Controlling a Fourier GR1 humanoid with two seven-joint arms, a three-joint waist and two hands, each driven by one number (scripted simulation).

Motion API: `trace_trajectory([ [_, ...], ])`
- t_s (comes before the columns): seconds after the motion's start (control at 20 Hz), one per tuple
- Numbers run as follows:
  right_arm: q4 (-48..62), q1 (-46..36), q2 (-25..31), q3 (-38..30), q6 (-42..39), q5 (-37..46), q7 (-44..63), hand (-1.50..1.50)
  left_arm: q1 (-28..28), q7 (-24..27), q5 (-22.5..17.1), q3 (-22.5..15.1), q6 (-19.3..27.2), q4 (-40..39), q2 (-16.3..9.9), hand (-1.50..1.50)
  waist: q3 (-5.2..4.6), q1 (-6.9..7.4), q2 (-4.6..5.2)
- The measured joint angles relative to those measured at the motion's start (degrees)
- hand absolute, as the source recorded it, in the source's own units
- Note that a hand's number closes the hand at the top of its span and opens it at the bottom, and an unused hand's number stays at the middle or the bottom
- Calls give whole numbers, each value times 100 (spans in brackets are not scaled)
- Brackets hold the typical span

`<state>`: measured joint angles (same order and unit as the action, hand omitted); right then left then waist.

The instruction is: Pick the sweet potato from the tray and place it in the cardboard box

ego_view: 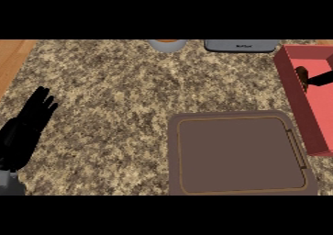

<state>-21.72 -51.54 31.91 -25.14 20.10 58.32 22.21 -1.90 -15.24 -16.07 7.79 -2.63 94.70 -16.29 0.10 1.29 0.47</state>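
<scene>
We see the left hand [26, 126] at about 8 o'clock in the head view, resting over the speckled counter [114, 87] with its fingers straight and close together, pointing up toward 12 o'clock; it holds nothing and touches no object that we can make out. The right hand [322, 79] shows only as a black piece at about 3 o'clock, inside the red cardboard box [299, 110], cut off by the view's right edge. How far it is open we cannot tell. Just beside its tip, toward 9 o'clock, lies a small brown shape that we take for the sweet potato [303, 74], inside the box near its left wall; whether the hand touches it we cannot tell.

The brown tray [236, 153] sits at about 5 o'clock, its flat inner surface bare, its right rim just beside the box's left wall. At 12 o'clock, along the counter's far edge, stand a pale cup [168, 44] with an orange-brown inside and, toward 1 o'clock, a grey appliance [241, 45], both partly cut off. A wooden floor [8, 59] shows at 10 o'clock.
</scene>
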Motion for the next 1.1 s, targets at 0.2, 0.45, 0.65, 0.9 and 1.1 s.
trace_trajectory([
  [0.2,-372,85,-170,-413,836,-476,-413,-150,5,40,10,32,-13,-69,8,0,3,-49,-12],
  [0.45,-937,210,-263,-1028,1436,-1277,-885,-150,74,69,31,81,-6,-46,10,0,-1,-116,-48],
  [0.65,-1594,644,-269,-1339,1417,-1876,-1159,-150,150,-74,-75,186,-78,68,-64,0,-9,-172,-75],
  [0.9,-2496,1310,-94,-1629,957,-2570,-1232,-150,227,69,59,159,-54,-14,53,0,-12,-208,-78],
  [1.1,-3615,2049,-137,-1656,412,-3011,-1010,-150,213,156,112,166,-88,-91,105,0,-15,-231,-84],
])
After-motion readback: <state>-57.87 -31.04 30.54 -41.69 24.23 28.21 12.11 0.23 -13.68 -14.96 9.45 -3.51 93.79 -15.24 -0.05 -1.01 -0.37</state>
